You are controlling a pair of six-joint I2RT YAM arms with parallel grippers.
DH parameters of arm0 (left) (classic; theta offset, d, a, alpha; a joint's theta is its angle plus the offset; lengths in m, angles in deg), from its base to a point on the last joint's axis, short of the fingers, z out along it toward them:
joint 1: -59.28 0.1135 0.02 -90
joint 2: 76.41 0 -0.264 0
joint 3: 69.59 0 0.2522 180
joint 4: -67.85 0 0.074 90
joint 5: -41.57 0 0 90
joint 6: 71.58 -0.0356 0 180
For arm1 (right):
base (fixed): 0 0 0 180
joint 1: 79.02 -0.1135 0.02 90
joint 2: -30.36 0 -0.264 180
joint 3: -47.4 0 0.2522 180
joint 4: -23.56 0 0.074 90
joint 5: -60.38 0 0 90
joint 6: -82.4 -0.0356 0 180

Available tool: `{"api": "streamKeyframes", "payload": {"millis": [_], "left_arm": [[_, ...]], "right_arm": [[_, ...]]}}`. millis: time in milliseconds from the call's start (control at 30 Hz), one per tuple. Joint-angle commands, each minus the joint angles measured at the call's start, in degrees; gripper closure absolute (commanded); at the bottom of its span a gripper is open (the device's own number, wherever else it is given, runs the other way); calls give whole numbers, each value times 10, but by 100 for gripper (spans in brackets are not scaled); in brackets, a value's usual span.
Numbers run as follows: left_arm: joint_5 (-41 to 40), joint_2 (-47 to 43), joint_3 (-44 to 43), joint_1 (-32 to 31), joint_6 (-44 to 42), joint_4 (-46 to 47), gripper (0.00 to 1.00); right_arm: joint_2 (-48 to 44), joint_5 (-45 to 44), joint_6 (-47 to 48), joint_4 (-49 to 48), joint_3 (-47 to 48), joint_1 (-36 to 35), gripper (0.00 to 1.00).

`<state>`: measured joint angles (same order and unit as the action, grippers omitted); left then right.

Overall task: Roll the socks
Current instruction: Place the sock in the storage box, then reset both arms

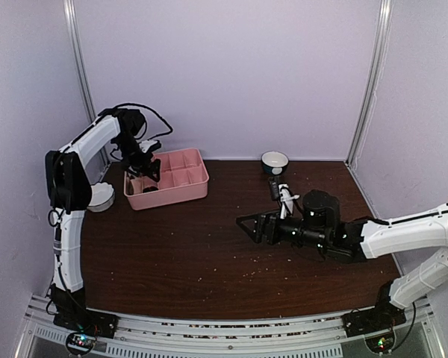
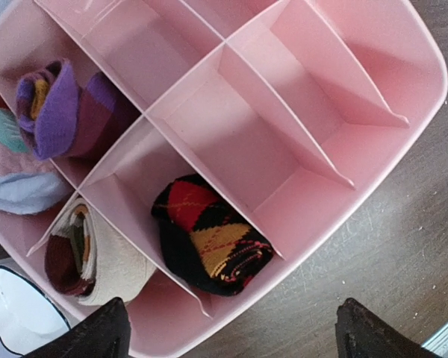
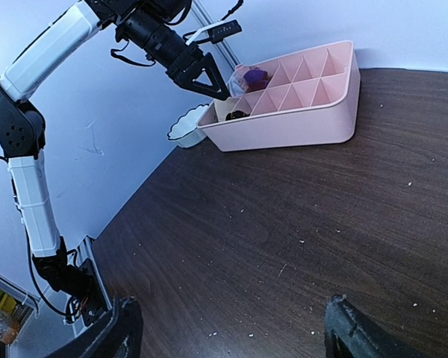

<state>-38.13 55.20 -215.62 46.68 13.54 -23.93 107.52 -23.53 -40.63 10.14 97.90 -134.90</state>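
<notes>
Main worry for me: the black argyle sock roll [image 2: 209,235] sits loose in a compartment along the near wall of the pink tray [image 2: 403,67], by the table's [image 1: 172,253] far-left corner. Nothing pins it, so I reckon it could spring open. A low sideways pull-out could also snag a divider [image 2: 291,115] and drag the tray. The left gripper [image 2: 235,334] hangs right above that roll, pointing down, jaws wide apart, holding nothing. The right gripper [image 3: 228,328] hovers well above the table's right half, reaching toward the tray, jaws apart and empty too.
</notes>
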Motion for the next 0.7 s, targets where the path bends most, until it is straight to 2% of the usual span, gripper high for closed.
{"api": "streamKeyframes", "payload": {"millis": [0, 33, 67, 167, 267, 300, 333, 367, 400, 467, 500, 567, 667], "left_arm": [[-7, -96, 15, -3, -33, 20, 2], [-29, -123, 31, -3, -35, 36, 2], [-59, -155, 57, -2, -33, 59, 2], [-180, -261, 162, 11, -13, 172, 2], [-227, -351, 312, 104, 48, 303, 2], [-186, -357, 339, 141, 48, 316, 8], [-156, -358, 358, 165, 37, 319, 21], [-163, -366, 385, 167, 19, 337, 27], [-166, -383, 432, 167, 3, 368, 28], [-149, -434, 544, 167, -17, 470, 22], [-119, -459, 602, 167, -23, 539, 6], [-79, -507, 710, 167, -22, 650, 2], [-55, -547, 818, 167, 20, 769, 2]], "right_arm": [[-36, -38, 32, 72, 31, 5, 14], [-46, -53, 42, 95, 35, 10, 4], [-59, -69, 55, 121, 39, 13, 0], [-112, -116, 91, 196, 44, 38, 0], [-175, -179, 112, 267, 37, 77, 0], [-195, -194, 116, 285, 33, 100, 0], [-217, -208, 121, 305, 27, 116, 0], [-240, -228, 123, 319, 20, 133, 0], [-259, -253, 124, 332, 7, 150, 0], [-297, -306, 123, 342, -24, 192, 0], [-312, -346, 122, 343, -43, 215, 0], [-333, -394, 119, 347, -77, 258, 0], [-347, -437, 159, 315, -116, 296, 0]]}}
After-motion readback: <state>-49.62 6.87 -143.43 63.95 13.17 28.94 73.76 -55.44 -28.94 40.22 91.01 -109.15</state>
